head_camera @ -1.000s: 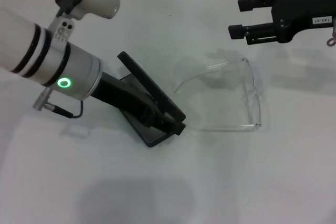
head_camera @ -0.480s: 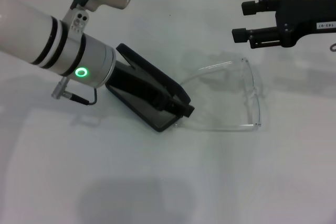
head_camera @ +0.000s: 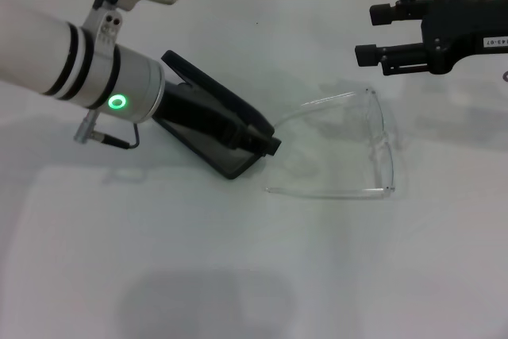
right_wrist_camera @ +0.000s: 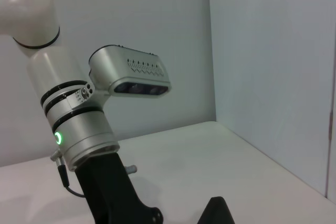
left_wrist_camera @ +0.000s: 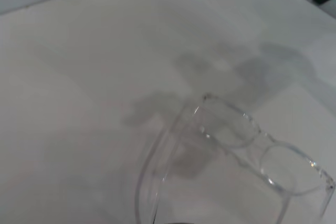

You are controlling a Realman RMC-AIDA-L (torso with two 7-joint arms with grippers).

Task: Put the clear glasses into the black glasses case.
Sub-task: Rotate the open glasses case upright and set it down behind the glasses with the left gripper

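The black glasses case point(head_camera: 208, 91) is held open above the white table left of centre, its lid raised and its base point(head_camera: 221, 161) tilted. My left gripper point(head_camera: 266, 143) reaches in from the upper left and is shut on the case at its right end. The clear glasses point(head_camera: 387, 152) lie on the table to the right of the case, apart from it, arms unfolded and pointing toward it. They fill the left wrist view too, glasses point(left_wrist_camera: 239, 135) just ahead. My right gripper point(head_camera: 367, 35) hovers open at the upper right, above and beyond the glasses.
The white table point(head_camera: 238, 275) stretches bare toward the front. A pale wall runs along its far edge. The right wrist view shows the left arm point(right_wrist_camera: 79, 129) with its green light against a wall corner.
The left arm carried the case first right toward the glasses, then back left and farther from me. The right gripper drifted slightly right. The glasses hardly shifted.
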